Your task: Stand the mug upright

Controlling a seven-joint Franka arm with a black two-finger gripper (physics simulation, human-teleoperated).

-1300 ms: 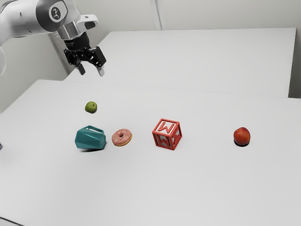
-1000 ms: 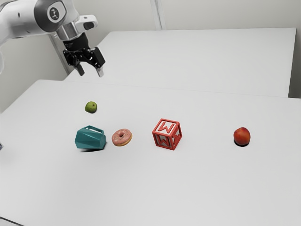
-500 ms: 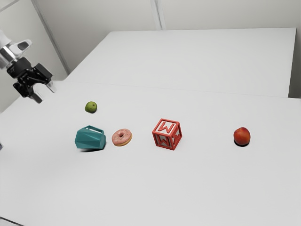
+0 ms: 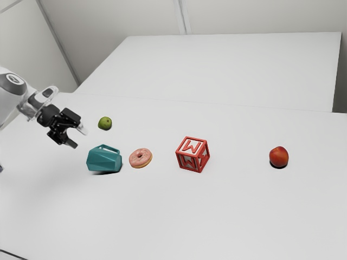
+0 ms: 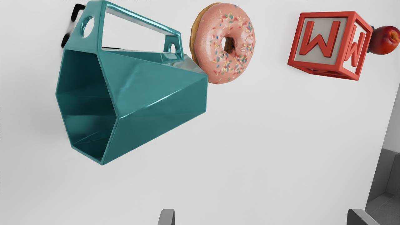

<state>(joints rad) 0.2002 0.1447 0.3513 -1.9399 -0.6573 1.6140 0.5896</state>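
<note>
In the exterior view, the teal mug (image 4: 104, 161) is seen lying on its side on the white worktop (image 4: 227, 216), beside a doughnut (image 4: 140, 158); its mouth is hidden. Near it the gripper (image 4: 77, 137) is held, jaws spread; the arm (image 4: 8, 97) is cut off.

In the wrist view, the mug's dark inside is shown. The red fruit (image 5: 386, 40) is partly covered by the lettered block (image 5: 318, 39). A black shape (image 5: 77, 12) behind the mug cannot be identified.
</note>
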